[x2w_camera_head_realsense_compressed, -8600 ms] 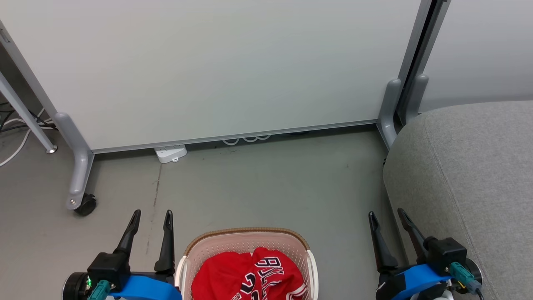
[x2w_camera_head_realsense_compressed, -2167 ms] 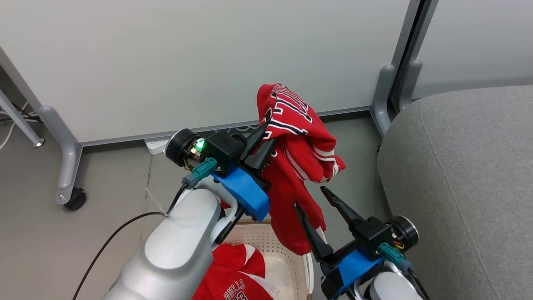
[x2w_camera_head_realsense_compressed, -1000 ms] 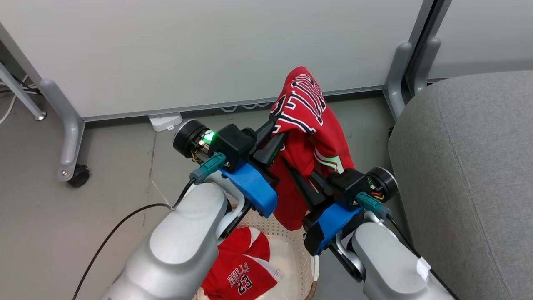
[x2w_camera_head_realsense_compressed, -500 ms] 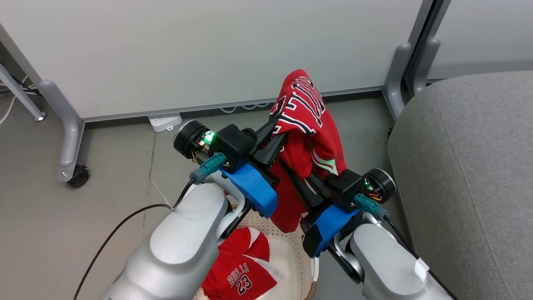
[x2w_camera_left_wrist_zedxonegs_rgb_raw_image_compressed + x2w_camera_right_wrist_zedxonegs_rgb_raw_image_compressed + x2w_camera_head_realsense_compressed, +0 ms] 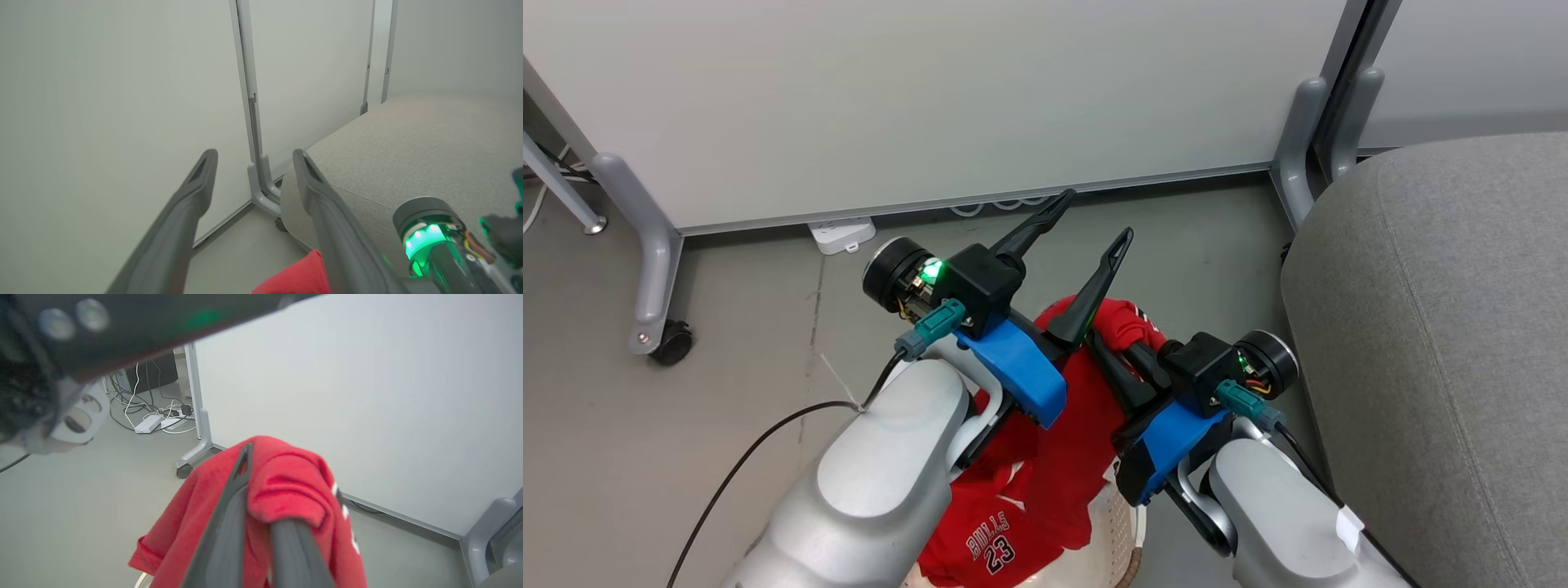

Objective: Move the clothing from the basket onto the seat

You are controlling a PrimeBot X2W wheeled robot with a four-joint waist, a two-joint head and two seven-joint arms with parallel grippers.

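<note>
Bunched red garment [image 5: 286, 477] over right gripper [image 5: 258, 489], apparently pinched; rest hangs toward basket [image 5: 1125, 523].

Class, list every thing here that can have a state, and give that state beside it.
left gripper: open, empty
right gripper: shut on the held garment
held garment: hanging from the right gripper, lower end reaching the basket
second garment: lying crumpled in the basket, lettering up
basket: on the floor, upright
seat: no garment on the part in view
</note>
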